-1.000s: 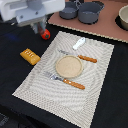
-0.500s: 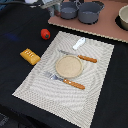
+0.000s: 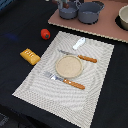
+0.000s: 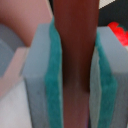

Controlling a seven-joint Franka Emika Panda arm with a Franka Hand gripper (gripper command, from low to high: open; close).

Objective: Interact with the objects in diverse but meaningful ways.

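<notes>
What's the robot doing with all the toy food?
The robot's gripper has its jaws shut on a brown sausage, up at the top edge of the exterior view. On the table, a tomato and a bread block sit beside the placemat. A plate, fork, knife and white fish lie on it.

no text, label, brand, number or sign can be read on anything here.
</notes>
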